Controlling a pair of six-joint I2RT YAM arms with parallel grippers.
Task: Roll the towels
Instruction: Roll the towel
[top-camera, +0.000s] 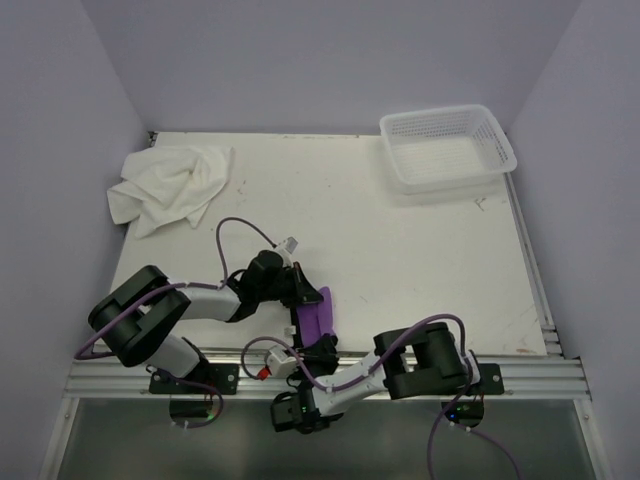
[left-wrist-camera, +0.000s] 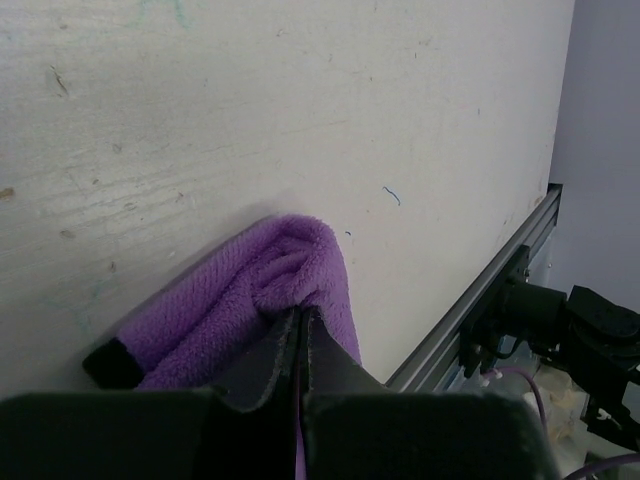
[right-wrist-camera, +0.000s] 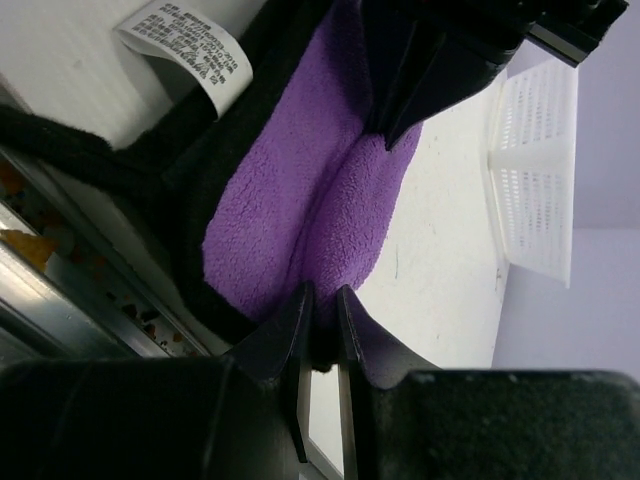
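The small purple towel (top-camera: 317, 318) with dark edging lies folded at the table's near edge, between both grippers. My left gripper (top-camera: 297, 287) is shut on its far end; the left wrist view shows the jaws pinching the purple towel (left-wrist-camera: 255, 290). My right gripper (top-camera: 322, 350) is shut on the near end; the right wrist view shows the purple towel (right-wrist-camera: 300, 200) clamped between its fingertips, with a white care label (right-wrist-camera: 185, 45) on the dark edging. The large white towel (top-camera: 165, 187) lies crumpled at the far left.
A white perforated plastic basket (top-camera: 447, 148) stands at the far right corner and shows in the right wrist view (right-wrist-camera: 535, 170). The metal rail (top-camera: 330, 375) runs along the table's near edge, just below the purple towel. Walls enclose the table on three sides.
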